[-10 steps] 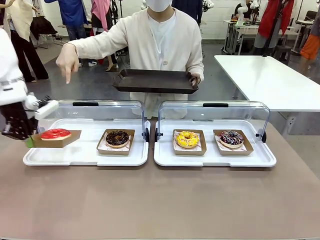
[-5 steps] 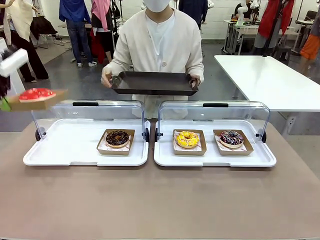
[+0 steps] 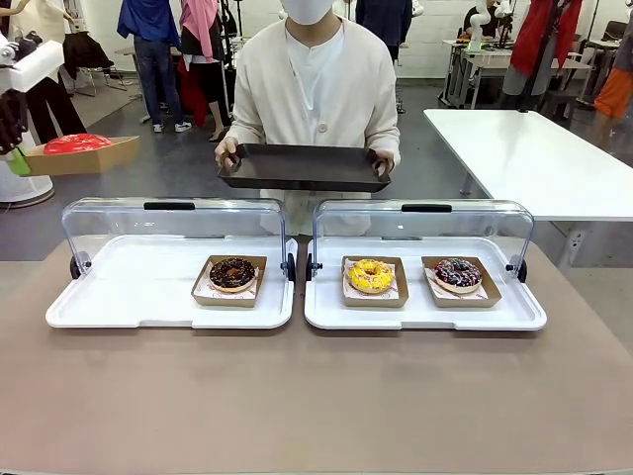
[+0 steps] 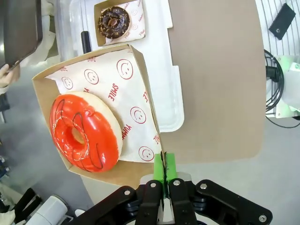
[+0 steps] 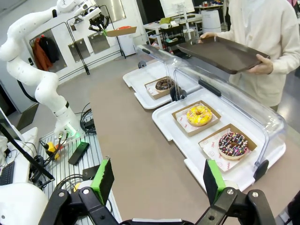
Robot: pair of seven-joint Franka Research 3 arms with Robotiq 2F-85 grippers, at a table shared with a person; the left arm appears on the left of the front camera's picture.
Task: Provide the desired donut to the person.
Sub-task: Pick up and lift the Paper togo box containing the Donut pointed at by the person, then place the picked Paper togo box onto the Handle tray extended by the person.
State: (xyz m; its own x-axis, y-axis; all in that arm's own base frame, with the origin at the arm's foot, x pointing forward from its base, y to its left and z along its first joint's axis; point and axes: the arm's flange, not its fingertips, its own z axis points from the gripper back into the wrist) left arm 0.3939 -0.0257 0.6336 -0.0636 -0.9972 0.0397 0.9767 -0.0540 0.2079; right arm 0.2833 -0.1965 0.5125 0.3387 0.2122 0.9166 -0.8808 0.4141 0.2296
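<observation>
A red glazed donut (image 3: 74,143) lies in a brown cardboard tray (image 3: 94,155), raised in the air at the far left, above and behind the left display case. My left gripper (image 3: 17,160) is shut on that tray's edge. In the left wrist view the green pads (image 4: 169,171) pinch the cardboard rim beside the donut (image 4: 84,133) on smiley-print paper. The person (image 3: 316,89) stands across the table holding a dark serving tray (image 3: 305,166) level with both hands. My right gripper (image 5: 158,182) is open and holds nothing, over the table's near right side.
Two white display trays (image 3: 148,302) (image 3: 514,315) with raised clear lids sit side by side. They hold a chocolate donut (image 3: 232,274), a yellow donut (image 3: 370,275) and a sprinkled donut (image 3: 457,273), each in a cardboard tray. A white table (image 3: 534,158) stands at the back right.
My left gripper has lifted the red donut's tray out of the left display tray and up to the far left. The person's pointing hand has returned to the dark tray.
</observation>
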